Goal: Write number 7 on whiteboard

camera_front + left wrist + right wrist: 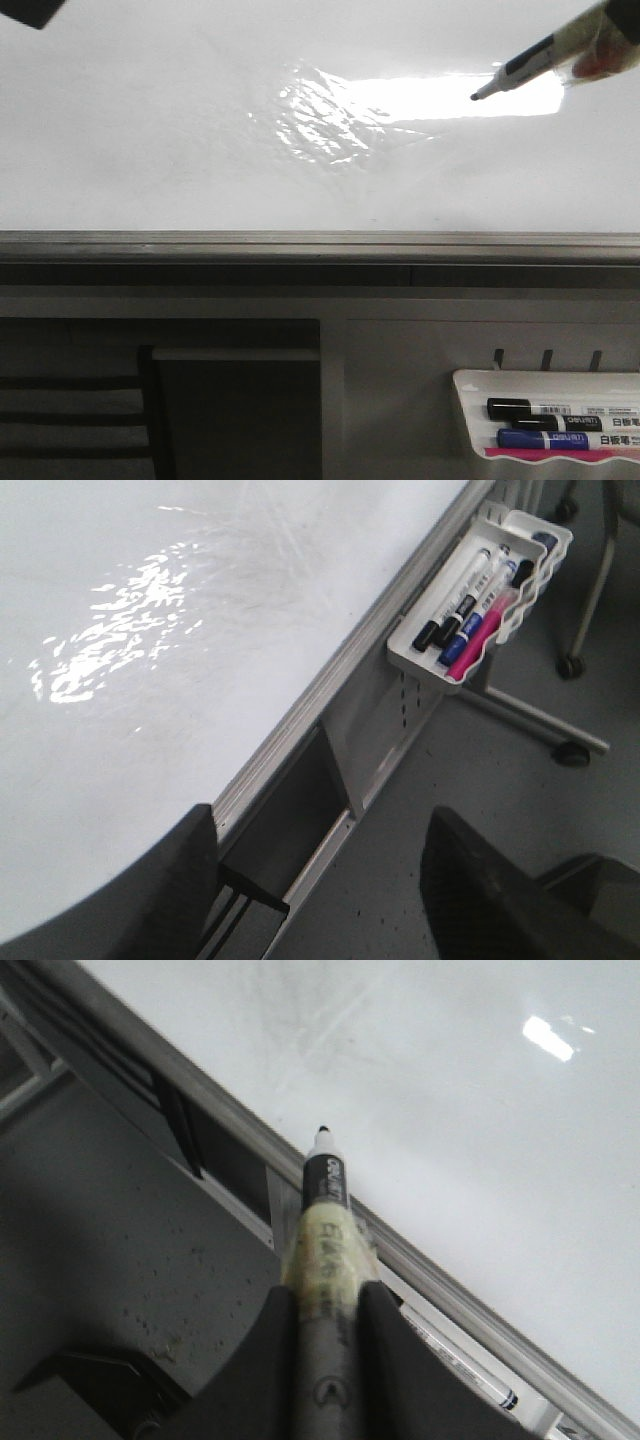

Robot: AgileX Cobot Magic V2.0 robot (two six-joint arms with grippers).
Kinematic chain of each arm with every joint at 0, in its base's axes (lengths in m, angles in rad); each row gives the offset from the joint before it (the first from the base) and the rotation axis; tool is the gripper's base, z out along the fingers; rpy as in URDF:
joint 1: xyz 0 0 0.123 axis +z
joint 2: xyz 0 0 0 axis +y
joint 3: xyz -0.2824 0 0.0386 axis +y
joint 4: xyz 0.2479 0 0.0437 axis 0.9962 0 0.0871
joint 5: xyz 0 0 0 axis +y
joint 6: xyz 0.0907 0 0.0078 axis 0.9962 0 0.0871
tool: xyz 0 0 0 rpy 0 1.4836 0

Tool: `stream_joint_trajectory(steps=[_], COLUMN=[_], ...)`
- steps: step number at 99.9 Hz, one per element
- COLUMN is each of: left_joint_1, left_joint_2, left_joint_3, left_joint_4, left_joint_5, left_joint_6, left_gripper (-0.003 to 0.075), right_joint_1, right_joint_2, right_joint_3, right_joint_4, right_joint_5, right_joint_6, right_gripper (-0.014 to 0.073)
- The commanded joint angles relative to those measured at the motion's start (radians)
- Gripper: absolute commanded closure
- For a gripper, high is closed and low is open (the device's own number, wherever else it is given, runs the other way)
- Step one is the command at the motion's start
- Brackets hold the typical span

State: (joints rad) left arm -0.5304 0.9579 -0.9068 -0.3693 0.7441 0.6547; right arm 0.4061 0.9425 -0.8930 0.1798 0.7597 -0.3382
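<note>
Marker [540,58] in right pincer [328,1310], body cut off beyond whiteboard [150,130].

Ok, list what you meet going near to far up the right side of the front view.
marker tray with its pens → grey board frame → whiteboard → tip of the marker in the right gripper

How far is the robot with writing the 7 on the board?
Done: the right gripper holds a black marker, uncapped, its tip over the whiteboard near the bright reflection. In hand: bringing the tip to the board; whether it touches cannot be told. Left: the whole 7, since no stroke shows on the board. The left gripper is open and idle.
</note>
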Motion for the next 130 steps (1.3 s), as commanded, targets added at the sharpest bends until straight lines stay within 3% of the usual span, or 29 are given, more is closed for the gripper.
stream_joint_trajectory(steps=[1,20,39,52,70,111,130], left_joint_1=[0.034,0.059,0.059,0.059,0.059,0.059,0.059], left_joint_2=[-0.087,-0.142,-0.125,-0.106,-0.097,-0.097,-0.097], left_joint_3=[0.061,0.155,0.155,0.155,0.155,0.155,0.155], left_joint_4=[-0.071,-0.094,-0.106,-0.106,-0.115,-0.115,-0.109], left_joint_5=[-0.138,-0.248,-0.246,-0.246,-0.244,-0.248,-0.248], left_joint_6=[-0.014,-0.014,-0.014,-0.014,-0.014,-0.014,-0.014], left_gripper=[0.0346,0.0386,0.0433,0.0470,0.0524,0.0608,0.0607], right_joint_1=[-0.013,-0.011,-0.028,0.003,0.004,0.002,-0.100], right_joint_2=[-0.028,0.003,0.126,0.151,0.195,0.319,0.294], right_joint_3=[0.026,0.029,-0.141,-0.083,-0.081,-0.129,-0.125], right_joint_4=[0.064,0.136,0.146,0.199,0.202,0.182,0.161], right_joint_5=[-0.179,-0.211,-0.032,-0.180,-0.275,-0.313,-0.231], right_joint_6=[0.020,0.020,0.024,0.024,0.024,0.024,0.024], right_gripper=[0.0650,0.0650,0.0650,0.0650,0.0650,0.0650,0.0650])
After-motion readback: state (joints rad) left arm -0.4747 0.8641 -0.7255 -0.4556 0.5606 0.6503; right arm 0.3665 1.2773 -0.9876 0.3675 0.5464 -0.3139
